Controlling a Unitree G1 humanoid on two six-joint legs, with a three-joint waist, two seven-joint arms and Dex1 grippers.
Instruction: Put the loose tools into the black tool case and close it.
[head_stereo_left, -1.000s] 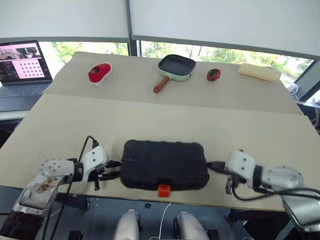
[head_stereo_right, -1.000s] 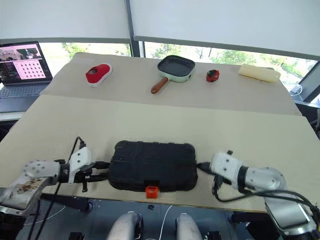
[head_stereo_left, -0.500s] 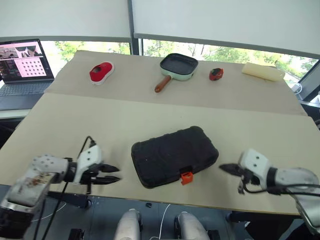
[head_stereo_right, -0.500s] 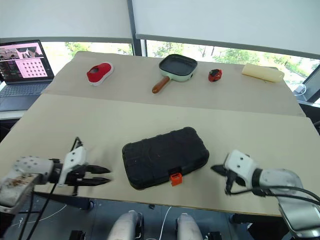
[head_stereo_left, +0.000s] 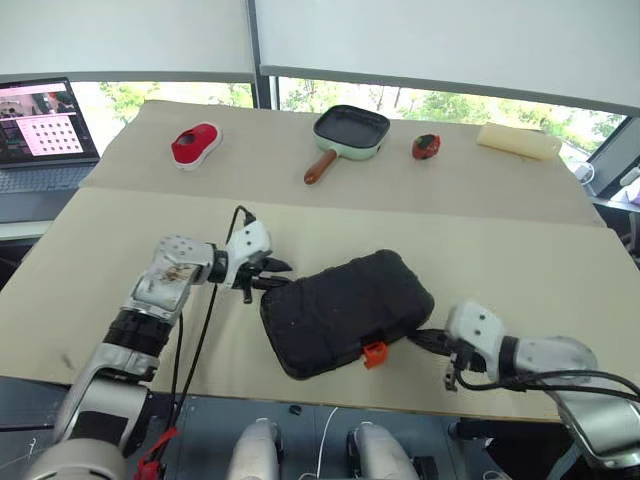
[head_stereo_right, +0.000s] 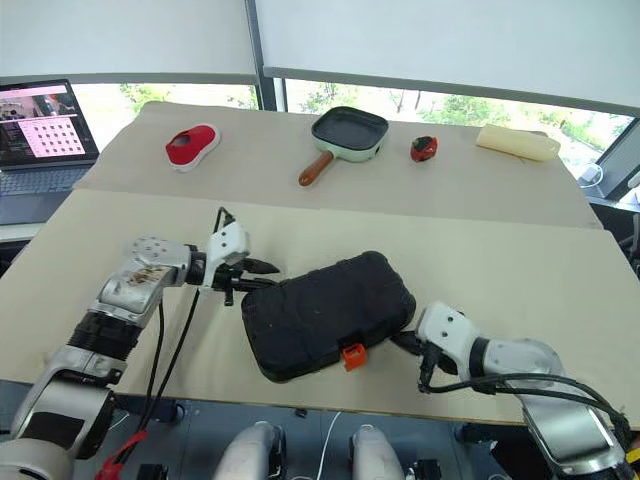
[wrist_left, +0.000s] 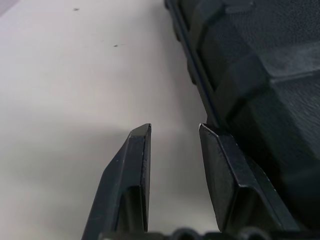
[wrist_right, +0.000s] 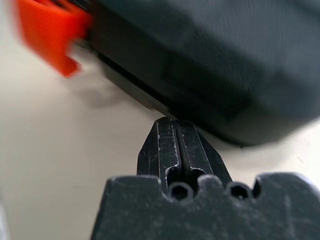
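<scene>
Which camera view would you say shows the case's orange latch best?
The left eye view: the orange latch sits whole and sharp on the closed black tool case. The right eye view shows it likewise; the right wrist view shows it blurred and cropped.

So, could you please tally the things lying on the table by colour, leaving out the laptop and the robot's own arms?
Black: 1, the tool case
Red: 2, the red-and-white object and the small red object
Green: 1, the frying pan
Pale yellow: 1, the block
Total: 5
</scene>
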